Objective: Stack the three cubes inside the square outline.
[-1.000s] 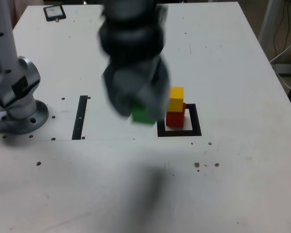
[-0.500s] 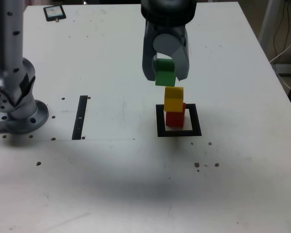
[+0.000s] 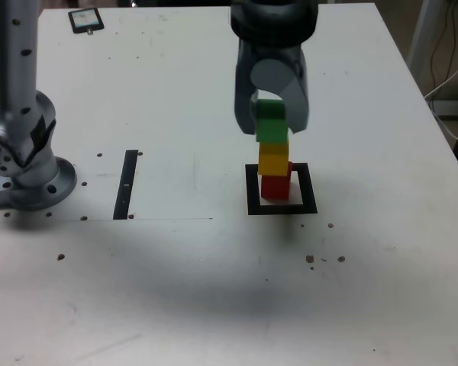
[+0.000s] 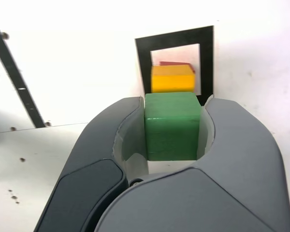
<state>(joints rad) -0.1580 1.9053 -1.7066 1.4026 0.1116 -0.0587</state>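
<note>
The square outline (image 3: 282, 207) lies flat on the white table (image 3: 214, 290), its black frame around a white centre, and serves as the landmark here. Inside it stands the red cube (image 3: 275, 186), toward the far side of the frame, with the yellow cube (image 3: 273, 158) stacked on top of it, the two touching. Directly above the yellow cube is the green cube (image 3: 271, 122), which the gripper (image 3: 272, 114) has clamped between its two grey fingers; in the wrist view the green cube (image 4: 172, 126) fills the gap between the jaws. Whether the green cube already touches the yellow one cannot be told. A second ago the gripper was a blur to the exterior view's left of the outline with the green cube held high; half a second ago it had moved across to the stack, slightly off to that side; now it sits squarely over the yellow cube. To the exterior view's left of the outline lies a thin black strip (image 3: 127, 184), and beyond that the arm's metal base (image 3: 27, 164). Far behind the outline, a small dark device (image 3: 85, 19) rests near the table's back edge.
</note>
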